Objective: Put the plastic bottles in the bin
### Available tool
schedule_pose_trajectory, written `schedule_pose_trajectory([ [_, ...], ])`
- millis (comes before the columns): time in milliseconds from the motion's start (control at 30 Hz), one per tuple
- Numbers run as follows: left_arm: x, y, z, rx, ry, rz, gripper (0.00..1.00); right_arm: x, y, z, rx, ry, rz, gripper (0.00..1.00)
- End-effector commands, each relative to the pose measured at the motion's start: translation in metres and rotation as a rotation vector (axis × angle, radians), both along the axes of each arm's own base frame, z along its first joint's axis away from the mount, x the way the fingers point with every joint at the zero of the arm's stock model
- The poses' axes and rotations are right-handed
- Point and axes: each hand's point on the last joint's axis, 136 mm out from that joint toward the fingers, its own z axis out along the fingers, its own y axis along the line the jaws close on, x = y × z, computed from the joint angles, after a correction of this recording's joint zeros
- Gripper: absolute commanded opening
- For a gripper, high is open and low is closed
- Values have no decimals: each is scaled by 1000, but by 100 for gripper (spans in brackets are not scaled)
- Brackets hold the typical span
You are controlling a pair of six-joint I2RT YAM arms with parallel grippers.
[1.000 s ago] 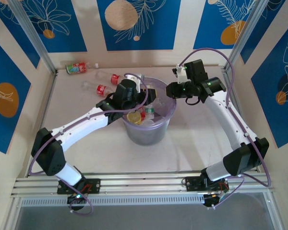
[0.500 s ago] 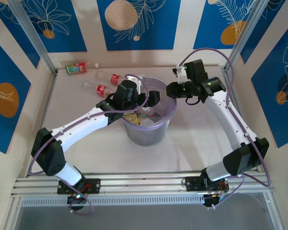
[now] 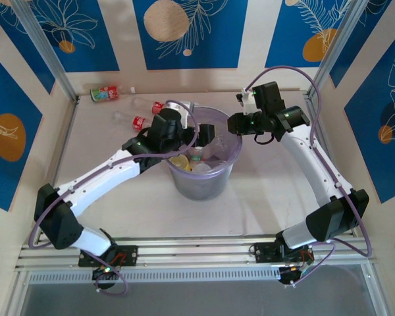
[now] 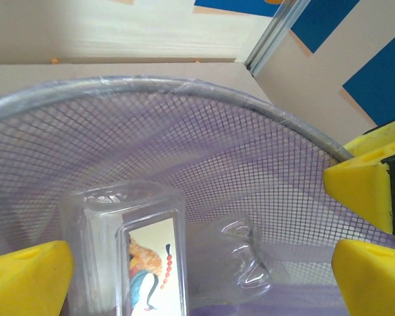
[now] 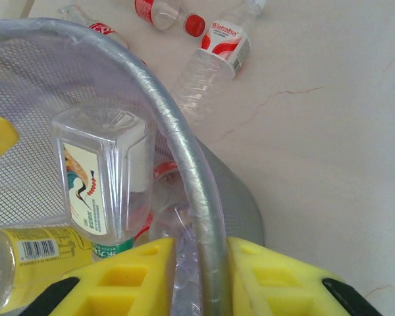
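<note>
Beige bench (image 3: 276, 197) is carrying the bin (image 3: 199, 185), right fingers (image 5: 276, 280) pinching its rim, left fingers (image 4: 26, 280) gaping, so tugging's risking tipping it.

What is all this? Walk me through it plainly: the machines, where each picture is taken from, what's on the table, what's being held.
Two robot arms are bolted to the near edge of a table. The wide picture comes from a fixed camera above and behind them. The other two come from a camera on each wrist, so the yellow pads are that arm's own fingers. The job is putting plastic bottles into the purple bin. The left gripper hangs open over the bin and seems to hold nothing. The right gripper pinches the bin's rim. Some bottles already lie inside, and a few loose bottles lie on the table beyond it.
</note>
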Motion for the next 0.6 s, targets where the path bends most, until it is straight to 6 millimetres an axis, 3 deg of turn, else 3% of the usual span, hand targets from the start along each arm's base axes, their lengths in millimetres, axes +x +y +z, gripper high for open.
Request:
schedule_pose_trajectory([
  [0, -3, 15, 33, 33, -89, 23, 100, -2, 5, 15, 16, -24, 19, 26],
  [233, 7, 54, 54, 127, -138, 91, 100, -3, 5, 15, 16, -26, 23, 26],
  [333, 18, 81, 53, 144, -123, 145, 100, -3, 5, 15, 18, -28, 23, 26],
  [567, 60, 159, 18, 166, -17, 325, 100, -4, 4, 13, 13, -23, 22, 24],
])
